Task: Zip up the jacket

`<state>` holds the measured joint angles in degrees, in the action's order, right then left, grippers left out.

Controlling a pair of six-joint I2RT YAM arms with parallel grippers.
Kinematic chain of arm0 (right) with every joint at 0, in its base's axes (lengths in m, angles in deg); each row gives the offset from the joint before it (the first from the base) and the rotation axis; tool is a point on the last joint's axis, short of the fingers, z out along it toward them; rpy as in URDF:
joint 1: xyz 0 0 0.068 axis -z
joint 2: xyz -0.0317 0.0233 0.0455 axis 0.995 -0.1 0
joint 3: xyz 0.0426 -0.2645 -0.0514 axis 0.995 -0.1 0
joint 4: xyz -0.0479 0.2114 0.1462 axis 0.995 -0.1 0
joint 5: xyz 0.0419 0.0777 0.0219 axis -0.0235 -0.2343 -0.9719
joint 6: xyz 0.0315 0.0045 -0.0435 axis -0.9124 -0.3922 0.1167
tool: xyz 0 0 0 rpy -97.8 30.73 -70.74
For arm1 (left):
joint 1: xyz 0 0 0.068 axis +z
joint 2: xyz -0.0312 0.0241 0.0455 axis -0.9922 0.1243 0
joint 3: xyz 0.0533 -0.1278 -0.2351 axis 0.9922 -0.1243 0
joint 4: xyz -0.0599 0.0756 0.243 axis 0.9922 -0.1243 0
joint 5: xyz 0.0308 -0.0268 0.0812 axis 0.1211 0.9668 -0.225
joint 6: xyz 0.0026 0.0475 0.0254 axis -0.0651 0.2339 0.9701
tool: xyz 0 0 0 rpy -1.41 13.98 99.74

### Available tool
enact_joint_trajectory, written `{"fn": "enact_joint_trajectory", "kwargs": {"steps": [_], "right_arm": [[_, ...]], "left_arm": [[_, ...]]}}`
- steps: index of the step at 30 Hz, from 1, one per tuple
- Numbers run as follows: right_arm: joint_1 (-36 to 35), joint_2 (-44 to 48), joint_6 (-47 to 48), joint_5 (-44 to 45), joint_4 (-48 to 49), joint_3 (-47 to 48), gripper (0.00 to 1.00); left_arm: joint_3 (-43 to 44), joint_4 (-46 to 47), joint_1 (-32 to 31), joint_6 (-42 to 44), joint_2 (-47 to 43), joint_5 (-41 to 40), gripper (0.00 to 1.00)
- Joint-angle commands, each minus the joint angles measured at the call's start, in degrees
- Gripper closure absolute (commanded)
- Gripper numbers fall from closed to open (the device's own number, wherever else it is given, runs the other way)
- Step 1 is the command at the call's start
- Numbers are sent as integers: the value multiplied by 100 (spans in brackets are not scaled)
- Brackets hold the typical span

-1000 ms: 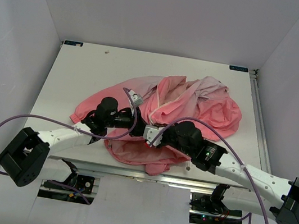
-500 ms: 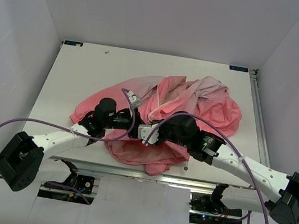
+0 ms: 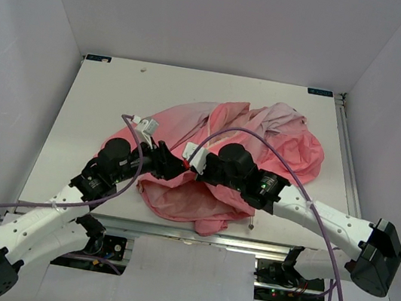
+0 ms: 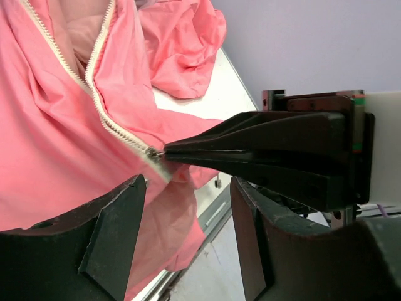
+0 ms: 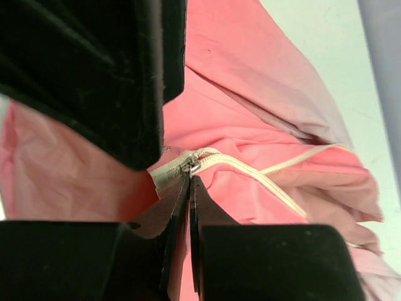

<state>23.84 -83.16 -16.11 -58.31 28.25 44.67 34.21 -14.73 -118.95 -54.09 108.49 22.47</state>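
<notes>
The left gripper [image 4: 188, 188] stands wide, holding nothing, just beside the near hem of the jacket [image 3: 291, 153], which lies bunched on the table [image 3: 102, 97], across the middle. The right gripper [image 5: 190, 180] pinches the zipper slider [image 5: 190, 165]. Ideally the left clamps the hem below the slider, tensioning the teeth, before the right pulls.

— Where is the left arm [image 3: 61, 209]?
— It runs from its base at the near left corner, up and to the right, with the wrist raised. The left gripper [image 4: 188, 185] points right, its jaws well apart.
— And the right arm [image 3: 320, 215]?
— It reaches left from the near right corner. The right gripper [image 5: 190, 180] has its fingers pressed together, the tips pinching the jacket [image 5: 250, 75] at its zipper.
— How near are the two?
— Tip to tip. The right's closed fingers sit in line with the gap between the left's open ones.
</notes>
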Motion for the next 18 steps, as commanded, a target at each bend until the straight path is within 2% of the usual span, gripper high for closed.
{"fn": "enact_joint_trajectory", "kwargs": {"steps": [1, 5, 12, 18], "right_arm": [[-37, -159, -1195, -348, 457, 430, 92], [-40, -270, -1790, -279, 614, 441, 92], [-40, -382, -2076, -235, 597, 449, 92], [-48, -400, -2066, -23, 598, 302, 92]], "left_arm": [[62, -306, 15, -304, 40, 93, 33], [6, -402, 15, -184, 185, 59, 35], [-569, -289, 15, -592, -266, -249, 36], [-971, 833, 15, -1017, 133, 608, 36]]}}
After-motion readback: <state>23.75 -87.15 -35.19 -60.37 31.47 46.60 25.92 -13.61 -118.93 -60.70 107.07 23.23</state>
